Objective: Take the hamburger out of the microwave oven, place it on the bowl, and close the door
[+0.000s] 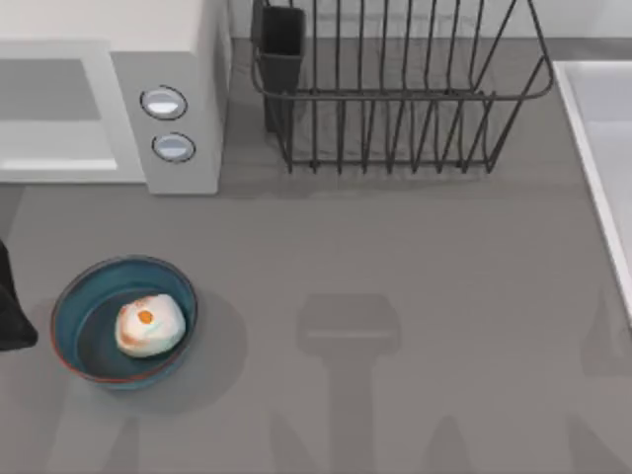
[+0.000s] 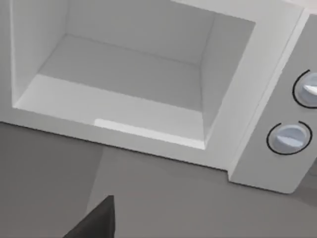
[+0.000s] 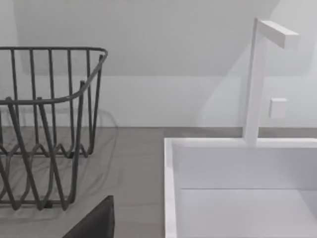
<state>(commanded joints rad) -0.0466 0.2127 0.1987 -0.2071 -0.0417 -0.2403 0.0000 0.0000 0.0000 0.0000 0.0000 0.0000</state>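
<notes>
Blue bowl (image 1: 74,331) holds the hamburger (image 1: 149,326); microwave (image 1: 183,59) gapes, door-closing next, pincer states impossible to tell.

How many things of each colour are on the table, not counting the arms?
White: 3, the microwave oven, the hamburger, the sink
Blue: 1, the bowl
Black: 1, the wire rack
Total: 5
</notes>
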